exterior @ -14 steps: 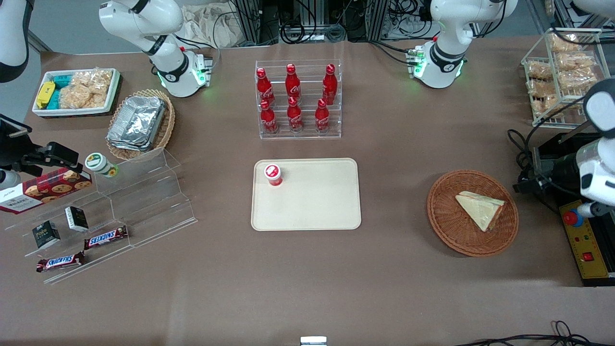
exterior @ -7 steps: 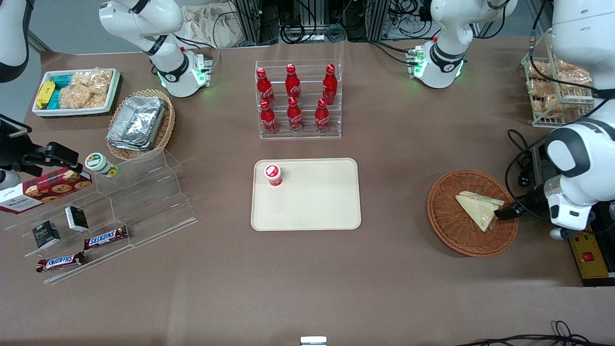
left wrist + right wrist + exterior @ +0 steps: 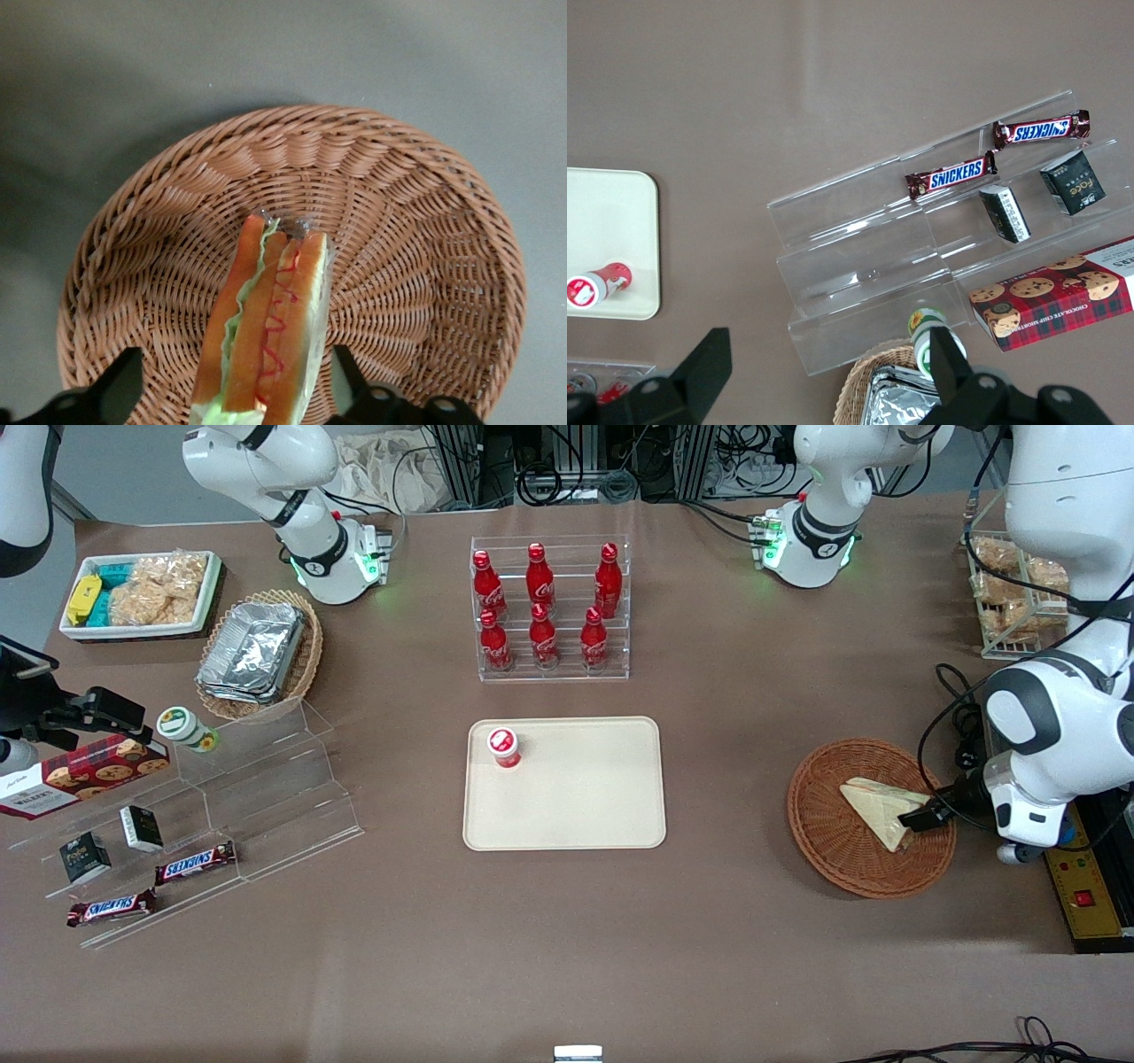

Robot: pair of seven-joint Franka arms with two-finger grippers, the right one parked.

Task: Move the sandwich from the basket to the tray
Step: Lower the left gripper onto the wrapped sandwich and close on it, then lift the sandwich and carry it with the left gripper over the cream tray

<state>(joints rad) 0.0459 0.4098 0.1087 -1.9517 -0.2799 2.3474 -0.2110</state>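
Barely started, by the look of it. Tray point(image 3: 567, 815) mid-table with only a small red-capped bottle point(image 3: 503, 746) on it, no sandwich yet. Basket point(image 3: 824, 850) well off toward the working arm's end, sandwich point(image 3: 873, 808) lying inside. Gripper point(image 3: 239, 390) spread wide, straddling the cut edge, not pinching yet. Grab, lift, carry all left.

Even overhead light washes the brown desk point(image 3: 726, 957); shadows are soft and short. Glare glints off the clear acrylic stand point(image 3: 266, 779). Close to the basket point(image 3: 425, 221) the desk looks greyer, perhaps slightly blurred.
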